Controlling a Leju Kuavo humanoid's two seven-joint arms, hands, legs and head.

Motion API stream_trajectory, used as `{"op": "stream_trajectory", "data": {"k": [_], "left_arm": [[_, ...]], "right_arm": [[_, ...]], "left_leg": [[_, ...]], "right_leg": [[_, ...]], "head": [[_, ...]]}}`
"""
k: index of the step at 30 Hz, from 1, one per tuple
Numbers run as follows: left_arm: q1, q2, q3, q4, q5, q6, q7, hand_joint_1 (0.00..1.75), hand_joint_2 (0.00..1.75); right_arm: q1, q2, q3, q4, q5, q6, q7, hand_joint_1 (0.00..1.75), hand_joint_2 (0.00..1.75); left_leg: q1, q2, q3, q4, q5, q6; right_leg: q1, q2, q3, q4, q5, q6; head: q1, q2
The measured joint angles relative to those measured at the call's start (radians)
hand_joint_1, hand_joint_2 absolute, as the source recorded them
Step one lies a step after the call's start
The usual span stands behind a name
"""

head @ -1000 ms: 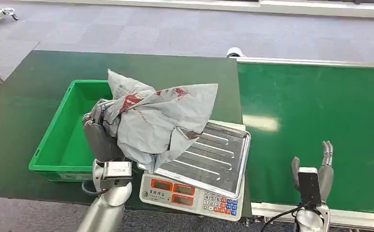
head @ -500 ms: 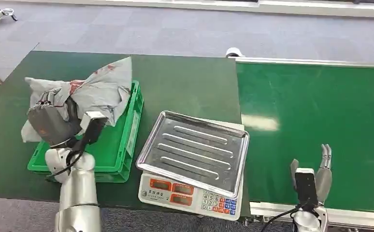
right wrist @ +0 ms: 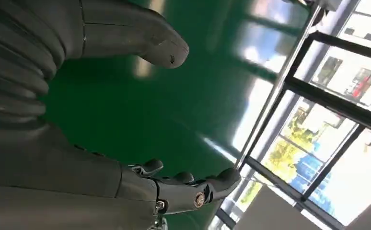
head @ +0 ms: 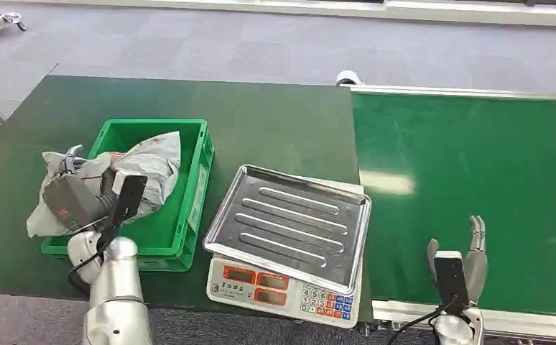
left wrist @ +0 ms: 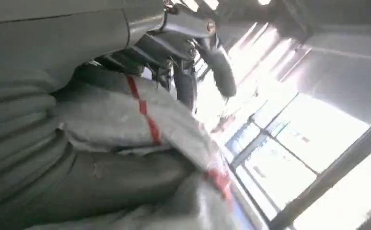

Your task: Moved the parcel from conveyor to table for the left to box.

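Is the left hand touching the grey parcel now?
Touching: in the left wrist view the left hand is open, the parcel lying against its thumb and palm.

Left hand [head: 70,198] lowered grey parcel [head: 142,169] from above scale into green crate [head: 189,194].

The left arm [head: 113,302] is a smooth silver tube with a rounded joint near the wrist, and a black cable loops beside it. The left hand [head: 70,198] is dark grey with a small red mark on its back, and a flat black box sits at the wrist. The right hand [head: 460,262] has dark grey fingers, a black box on its back and a thin black cable below. Close up, its cover [right wrist: 16,52] is grey and ribbed, with a small screw on a finger.
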Motion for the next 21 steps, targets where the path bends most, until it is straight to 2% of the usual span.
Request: {"op": "stream_trajectory", "data": {"k": [4, 5, 10, 16, 21], "left_arm": [[-0.028, 0.004, -0.091, 0.156, 0.03, -0.011, 0.028, 0.0, 1.75], [-0.038, 0.005, -0.12, 0.195, 0.027, -0.036, 0.067, 0.0, 0.0], [-0.034, 0.03, -0.364, 0.294, 0.031, -0.209, 0.281, 0.0, 0.0], [-0.014, 0.064, -0.552, 0.297, 0.11, -0.187, 0.309, 0.0, 0.0], [-0.01, 0.076, -0.61, 0.296, 0.115, -0.184, 0.31, 0.0, 0.0]], "right_arm": [[-0.005, -0.005, 0.015, 0.005, -0.023, -0.001, 0.0, 0.0, 1.75], [-0.008, -0.007, 0.016, 0.007, -0.03, 0.003, 0.0, 0.0, 1.75], [-0.035, -0.018, 0.032, 0.022, -0.039, 0.018, 0.0, 0.0, 1.75], [-0.038, -0.024, 0.036, 0.035, -0.033, 0.023, 0.0, 0.0, 1.75], [-0.041, -0.026, 0.036, 0.039, -0.032, 0.023, 0.0, 0.0, 1.75]], "left_leg": [[-0.001, -0.005, 0.0, 0.0, 0.001, 0.001], [-0.002, -0.009, 0.0, 0.0, 0.002, 0.003], [-0.002, -0.009, 0.0, 0.0, 0.002, 0.003], [-0.002, -0.007, 0.0, 0.0, 0.003, 0.002], [-0.002, -0.007, 0.0, 0.0, 0.003, 0.002]], "right_leg": [[-0.001, -0.005, 0.002, 0.0, 0.0, 0.001], [-0.002, -0.008, 0.003, 0.0, -0.001, 0.001], [-0.002, -0.009, 0.004, 0.0, 0.0, 0.002], [-0.002, -0.006, 0.003, 0.0, 0.001, 0.002], [-0.002, -0.006, 0.002, 0.0, 0.001, 0.002]], "head": [[0.0, 0.0], [0.0, 0.0], [0.001, 0.0], [0.0, 0.0], [0.0, 0.0]]}}
